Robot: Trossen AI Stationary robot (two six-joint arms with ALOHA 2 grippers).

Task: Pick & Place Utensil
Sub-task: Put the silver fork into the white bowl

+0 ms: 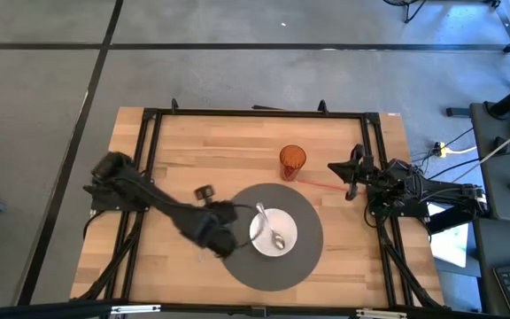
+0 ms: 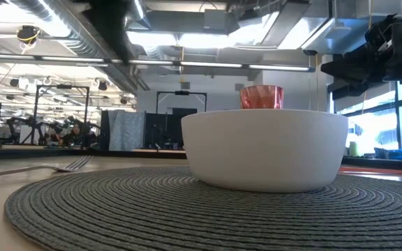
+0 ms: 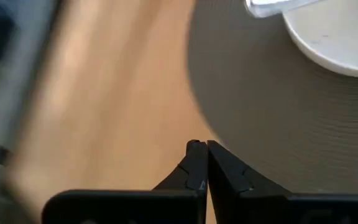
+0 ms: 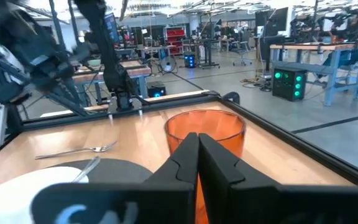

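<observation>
High view, silver spoon (image 1: 270, 228) in white bowl (image 1: 285, 239)

The right gripper (image 4: 197, 144) has its two dark fingers pressed together, their tips in front of an orange tumbler (image 4: 205, 134) standing upright on the wooden table (image 4: 138, 134). A fork (image 4: 76, 150) lies flat on the wood just beyond the round grey placemat (image 4: 114, 169), on which a white bowl (image 4: 14, 185) holds a spoon handle (image 4: 87, 168) leaning on its rim. The left arm (image 4: 23, 59) hangs over the table's far side, blurred.
</observation>
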